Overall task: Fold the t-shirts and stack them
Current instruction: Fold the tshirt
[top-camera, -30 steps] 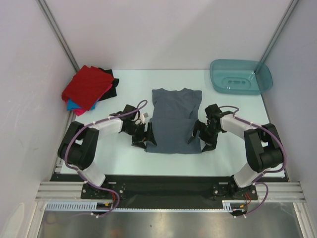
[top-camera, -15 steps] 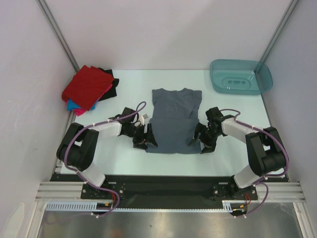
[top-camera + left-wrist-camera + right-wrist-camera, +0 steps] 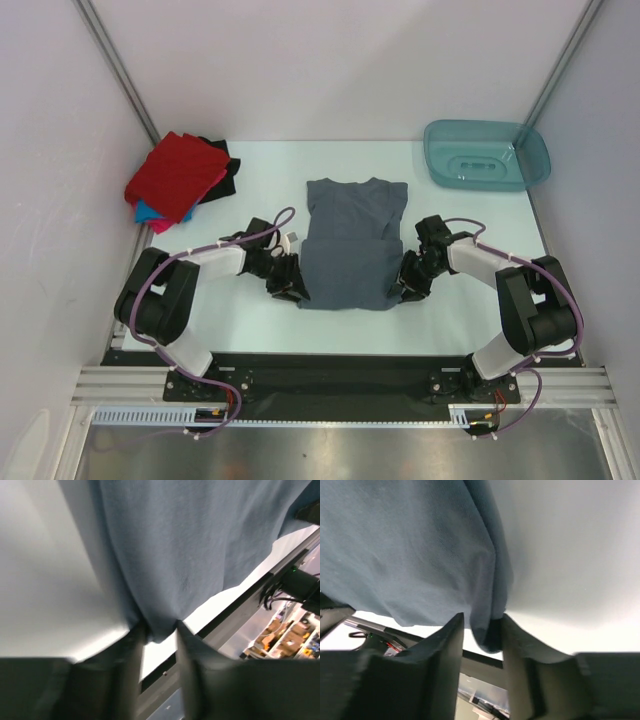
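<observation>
At mid-desk point(image 3: 260, 170), white panel walls on three sides: slate grey-blue t-shirt point(image 3: 350, 240), soft matte knit, lying flat, fold line across its middle, collar toward the far edge. At its near corners, left gripper point(image 3: 292, 285) and right gripper point(image 3: 408, 282). Far-left corner: loose pile of red, bright blue and black shirts point(image 3: 178, 177). Far-right corner: glossy translucent teal tub point(image 3: 487, 153). Visible from the wrists only: dark smooth fingers point(image 3: 127, 670) of each gripper pinching a bunched cloth edge, fabric puckering between them.
</observation>
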{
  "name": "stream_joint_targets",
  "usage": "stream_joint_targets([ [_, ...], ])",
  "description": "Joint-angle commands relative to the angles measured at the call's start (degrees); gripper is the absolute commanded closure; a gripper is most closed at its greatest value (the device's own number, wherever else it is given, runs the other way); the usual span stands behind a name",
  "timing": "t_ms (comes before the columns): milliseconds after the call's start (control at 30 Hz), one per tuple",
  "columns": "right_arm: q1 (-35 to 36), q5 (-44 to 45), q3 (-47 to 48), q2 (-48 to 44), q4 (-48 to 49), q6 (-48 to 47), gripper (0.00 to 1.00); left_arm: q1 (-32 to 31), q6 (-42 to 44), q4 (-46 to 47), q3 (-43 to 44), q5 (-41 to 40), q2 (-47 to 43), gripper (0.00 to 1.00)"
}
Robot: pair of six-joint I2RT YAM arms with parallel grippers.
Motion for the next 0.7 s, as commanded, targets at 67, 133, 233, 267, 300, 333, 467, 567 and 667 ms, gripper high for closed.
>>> stream_joint_targets([
  [67,0.13,-0.7,-1.12,-1.4,0.41,-0.3,0.72,-0.07,1.78,-1.9,-0.76,-0.5,-2.17,0.83],
  [133,0.22,-1.05,-1.39,-1.84,0.06,-0.48,0.78,-0.07,1.87,-2.08,-1.02,-0.67,-2.35,0.9],
  [233,0.22,-1.05,-1.74,-2.46,-0.47,-0.74,0.87,-0.07,1.87,-2.17,-1.29,-0.67,-2.09,1.0],
  [267,0.13,-1.31,-1.74,-2.72,-0.47,-0.92,0.9,-0.07,1.95,-2.25,-1.29,-0.58,-2.17,1.0],
  [300,0.22,-1.4,-1.57,-2.9,-0.82,-1.0,0.99,-0.07,2.04,-2.43,-1.29,-0.32,-2.17,1.0],
  [333,0.22,-1.49,-1.39,-2.99,-1.08,-1.18,1.0,-0.07,2.22,-2.6,-1.03,-0.15,-2.26,1.0],
  [467,0.22,-1.4,0.72,-4.83,-3.36,-1.97,1.0,-0.07,3.53,-6.46,1.26,-0.23,-3.4,0.99],
  [567,0.13,-0.87,3.61,-6.5,-6.17,-2.67,1.0,-0.07,4.94,-10.23,4.15,-0.14,-4.54,1.0],
  [667,0.13,-0.61,6.34,-7.47,-8.55,-3.2,1.0,-0.07,5.56,-14.01,7.41,-0.49,-5.6,1.0],
])
